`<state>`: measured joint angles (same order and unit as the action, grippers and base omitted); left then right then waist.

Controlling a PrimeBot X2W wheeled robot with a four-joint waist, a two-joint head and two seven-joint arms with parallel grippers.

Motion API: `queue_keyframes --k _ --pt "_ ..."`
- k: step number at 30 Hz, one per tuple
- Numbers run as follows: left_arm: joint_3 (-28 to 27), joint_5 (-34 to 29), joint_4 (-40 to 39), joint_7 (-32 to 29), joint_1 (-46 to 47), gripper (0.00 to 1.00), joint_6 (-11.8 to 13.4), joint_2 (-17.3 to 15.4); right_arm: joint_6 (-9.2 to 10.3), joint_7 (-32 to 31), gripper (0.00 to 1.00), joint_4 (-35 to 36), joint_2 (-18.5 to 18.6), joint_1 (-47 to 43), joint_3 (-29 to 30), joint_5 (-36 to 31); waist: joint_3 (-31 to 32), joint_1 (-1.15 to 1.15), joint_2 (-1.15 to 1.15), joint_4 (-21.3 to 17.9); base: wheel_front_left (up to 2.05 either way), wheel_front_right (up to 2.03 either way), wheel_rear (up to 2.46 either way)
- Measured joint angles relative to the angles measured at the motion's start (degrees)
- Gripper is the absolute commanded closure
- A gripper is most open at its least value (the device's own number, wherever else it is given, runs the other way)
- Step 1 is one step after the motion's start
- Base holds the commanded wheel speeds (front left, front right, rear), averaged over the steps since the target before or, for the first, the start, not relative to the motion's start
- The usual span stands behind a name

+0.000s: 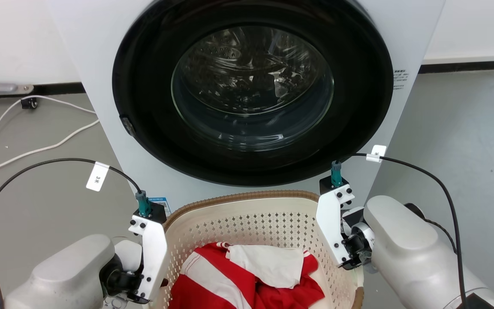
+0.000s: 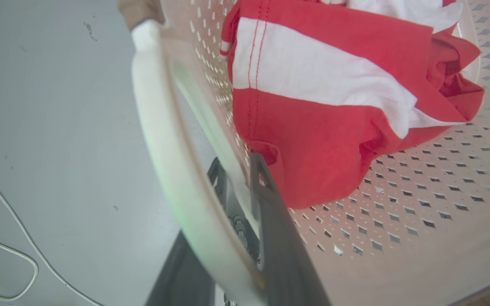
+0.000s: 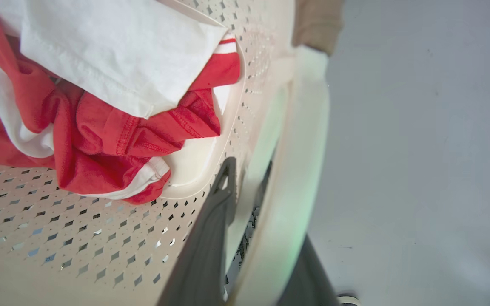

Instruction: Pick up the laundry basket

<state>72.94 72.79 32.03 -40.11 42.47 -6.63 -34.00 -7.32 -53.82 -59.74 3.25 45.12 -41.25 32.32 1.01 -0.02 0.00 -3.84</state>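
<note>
The laundry basket (image 1: 238,198), cream and perforated with a brown woven rim, sits between my two arms just below the washing machine door. Red-and-white clothes (image 1: 247,274) lie inside it. My left gripper (image 2: 237,178) straddles the basket's left side. One dark finger (image 2: 274,229) is inside the wall and the other is outside, behind the white handle (image 2: 160,127). My right gripper (image 3: 247,174) holds the right side the same way, with a finger (image 3: 211,238) inside and the handle (image 3: 300,148) over the outer one. Both look shut on the basket.
The white washing machine (image 1: 247,98) with its round glass door shut stands right behind the basket. White cables (image 1: 37,150) trail over the grey floor at the left. Bare grey floor (image 1: 465,128) lies to the right.
</note>
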Motion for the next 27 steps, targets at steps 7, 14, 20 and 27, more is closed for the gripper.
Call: queue_keyframes --k 7,14,20,27 --pt "0.0 0.0 1.2 -1.2 0.0 1.00 0.0 0.7 0.01 0.0 1.00 -0.7 0.0 -0.6 -0.5 1.6 1.6 0.00 0.00 0.0 0.00 0.00 0.00" --pt "0.0 0.1 1.4 -3.5 -0.4 1.00 0.0 1.5 0.01 -0.1 1.00 -1.5 0.0 -0.6 -1.5 2.4 1.8 0.01 0.00 0.2 0.00 0.00 0.00" --pt "0.0 -0.5 1.4 -3.8 -0.4 1.00 0.0 1.4 0.02 -0.2 1.00 -1.4 0.1 -0.6 -2.4 3.3 1.9 0.01 0.00 0.1 0.00 0.00 0.00" --pt "0.1 -2.1 2.6 -0.7 -0.3 1.00 0.0 2.0 0.25 1.8 1.00 -1.5 0.1 -0.6 -2.7 3.9 2.0 0.02 0.00 -0.2 0.00 0.00 0.00"
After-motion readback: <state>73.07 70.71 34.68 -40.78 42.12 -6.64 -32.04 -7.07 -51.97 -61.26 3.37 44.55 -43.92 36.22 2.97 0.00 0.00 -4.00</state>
